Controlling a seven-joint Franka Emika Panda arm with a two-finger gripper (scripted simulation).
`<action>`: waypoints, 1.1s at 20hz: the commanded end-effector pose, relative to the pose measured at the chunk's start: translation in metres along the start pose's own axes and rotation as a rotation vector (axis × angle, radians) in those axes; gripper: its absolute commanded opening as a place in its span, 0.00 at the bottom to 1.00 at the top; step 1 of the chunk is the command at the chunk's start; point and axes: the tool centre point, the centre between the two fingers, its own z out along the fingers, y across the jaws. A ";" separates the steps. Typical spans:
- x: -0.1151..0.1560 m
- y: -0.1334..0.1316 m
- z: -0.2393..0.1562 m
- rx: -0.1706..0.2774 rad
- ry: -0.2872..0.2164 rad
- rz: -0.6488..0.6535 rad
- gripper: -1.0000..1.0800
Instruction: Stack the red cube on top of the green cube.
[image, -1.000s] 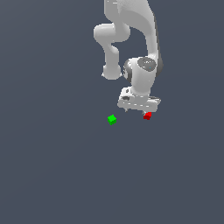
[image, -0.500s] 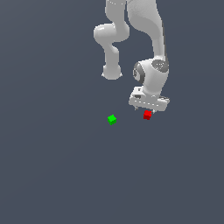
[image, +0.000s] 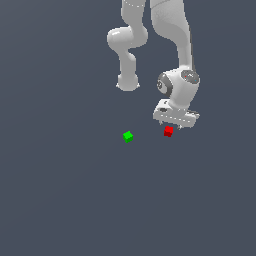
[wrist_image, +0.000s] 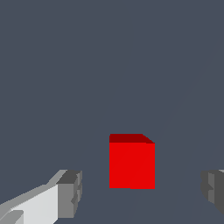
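White two-finger gripper (image: 174, 125): jaws spread wide, holding nothing; poised low over dark grey-blue floor (image: 65, 200); fingertips (wrist_image: 70, 192) flank cube on both sides with clear gaps, no contact. Small bright red cube (image: 168, 131): resting on floor, between fingers in wrist view (wrist_image: 131, 161). Small bright green cube (image: 128, 136): on floor, well apart from red cube, toward exterior view's left; uncovered.

no readable text, labels or numbers anywhere (both views are plain renders)
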 end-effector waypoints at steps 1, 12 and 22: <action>-0.001 -0.002 0.001 0.000 0.000 0.004 0.96; -0.001 -0.002 0.024 0.000 0.000 0.003 0.96; -0.001 -0.002 0.051 0.000 0.000 0.005 0.96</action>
